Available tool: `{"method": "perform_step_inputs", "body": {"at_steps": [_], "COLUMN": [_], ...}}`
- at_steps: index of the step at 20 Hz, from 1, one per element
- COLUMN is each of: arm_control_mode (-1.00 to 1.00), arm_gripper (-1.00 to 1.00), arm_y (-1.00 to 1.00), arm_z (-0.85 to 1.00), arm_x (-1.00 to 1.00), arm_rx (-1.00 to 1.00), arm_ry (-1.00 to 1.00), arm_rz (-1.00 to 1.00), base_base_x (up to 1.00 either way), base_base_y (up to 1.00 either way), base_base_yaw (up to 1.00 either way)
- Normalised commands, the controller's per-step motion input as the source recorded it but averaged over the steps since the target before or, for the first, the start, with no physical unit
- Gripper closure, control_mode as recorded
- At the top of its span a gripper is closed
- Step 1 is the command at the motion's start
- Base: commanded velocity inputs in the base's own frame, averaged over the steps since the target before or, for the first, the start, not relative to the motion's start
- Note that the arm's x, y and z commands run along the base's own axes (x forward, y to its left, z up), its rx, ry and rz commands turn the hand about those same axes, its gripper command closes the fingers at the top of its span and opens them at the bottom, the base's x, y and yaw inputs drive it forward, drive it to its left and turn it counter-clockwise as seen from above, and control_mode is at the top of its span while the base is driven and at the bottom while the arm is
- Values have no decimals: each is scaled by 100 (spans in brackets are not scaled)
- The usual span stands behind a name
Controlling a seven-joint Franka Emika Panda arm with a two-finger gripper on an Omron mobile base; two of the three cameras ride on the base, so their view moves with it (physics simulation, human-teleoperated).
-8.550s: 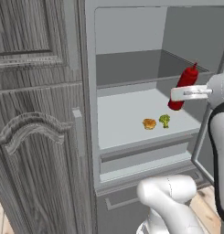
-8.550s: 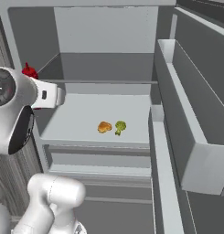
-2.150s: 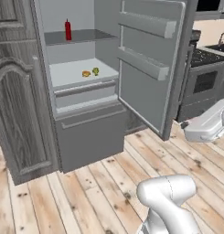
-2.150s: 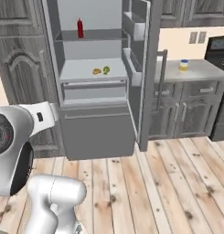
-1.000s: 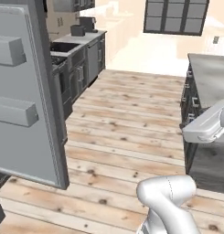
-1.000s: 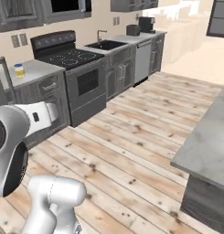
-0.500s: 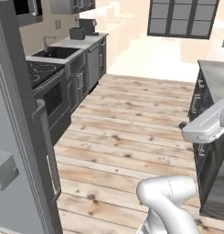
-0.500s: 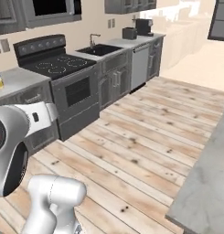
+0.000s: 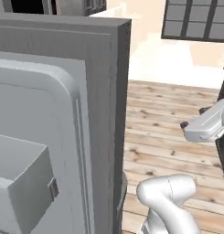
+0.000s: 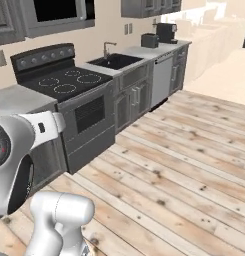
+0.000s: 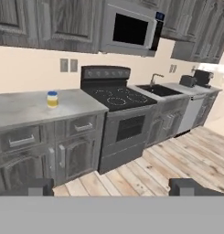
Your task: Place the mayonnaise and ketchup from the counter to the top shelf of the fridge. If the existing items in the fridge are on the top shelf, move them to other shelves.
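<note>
Sitting upright on counter (image 11: 22,107) at left, w/ blue lid: mayonnaise (image 11: 52,99), near back wall. Just right of counter: black stove (image 11: 118,98), then sink (image 11: 158,90). Low in hand view: gripper (image 11: 111,187), jaws spread wide, holding nothing, well apart from jar.

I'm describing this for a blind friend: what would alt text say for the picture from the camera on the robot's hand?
A small cream mayonnaise jar with a blue lid stands alone on a pale stone counter, seen above the left tip of the robot's open gripper. To its right are a black stove under a microwave, then a sink, above a wood-plank floor.
</note>
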Motion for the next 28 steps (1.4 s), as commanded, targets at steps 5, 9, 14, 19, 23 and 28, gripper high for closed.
{"method": "perform_step_inputs", "body": {"at_steps": [5, 9, 14, 19, 23, 28], "arm_control_mode": [100, 100, 100, 100, 100, 100], "arm_gripper": [-100, -100, -100, -100, -100, -100], "arm_y": [0, 0, 0, 0, 0, 0], "arm_z": [0, 0, 0, 0, 0, 0], "arm_x": [0, 0, 0, 0, 0, 0], "arm_rx": [0, 0, 0, 0, 0, 0], "arm_ry": [0, 0, 0, 0, 0, 0], "arm_rz": [0, 0, 0, 0, 0, 0], "base_base_x": [100, 100, 100, 100, 100, 99], "base_base_y": [96, 64, 4, -9, -20, -12], "base_base_yaw": [13, 11, 11, 24, 59, 65]}}
